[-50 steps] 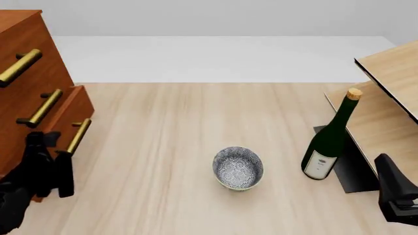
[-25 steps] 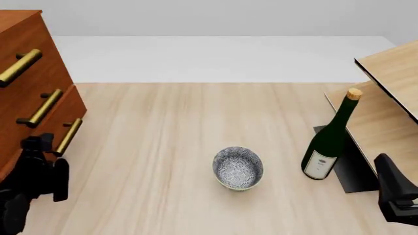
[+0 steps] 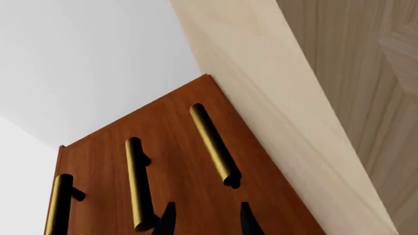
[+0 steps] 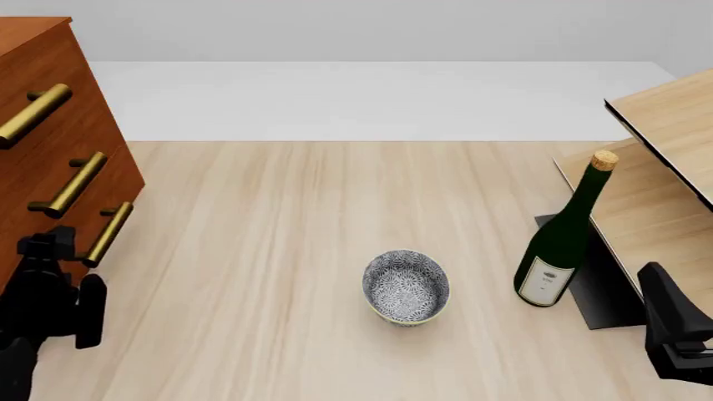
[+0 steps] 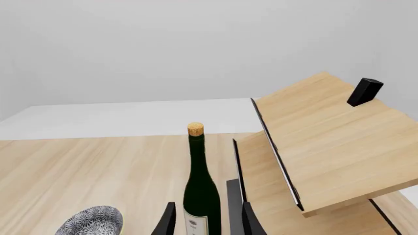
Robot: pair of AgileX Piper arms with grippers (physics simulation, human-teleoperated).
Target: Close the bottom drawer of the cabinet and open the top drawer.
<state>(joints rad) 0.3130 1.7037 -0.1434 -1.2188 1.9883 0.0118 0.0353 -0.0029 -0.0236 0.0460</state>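
The reddish-brown cabinet (image 4: 45, 50) stands at the table's left edge. Its bottom drawer (image 4: 112, 192) sits flush with the two above it, brass handle (image 4: 108, 235) sticking out. The top drawer (image 4: 67, 58) is also flush. My left gripper (image 4: 67, 280) hangs open just in front of the bottom handle, touching nothing. In the left wrist view the open left gripper (image 3: 205, 223) faces the cabinet front (image 3: 176, 142), with the bottom drawer's handle (image 3: 214, 144) just ahead of it. My right gripper (image 4: 674, 334) rests at the near right; the right wrist view shows this gripper (image 5: 207, 223) open and empty.
A patterned bowl (image 4: 406, 286) sits mid-table. A green wine bottle (image 4: 563, 238) stands at the right, beside a pale wood shelf unit (image 4: 669, 125) on a dark base. The bottle (image 5: 201, 191) also rises ahead of the right gripper.
The bottom drawer has slid in from sticking out to flush with the cabinet front. My left gripper has drawn back toward the near-left. The right arm has not moved.
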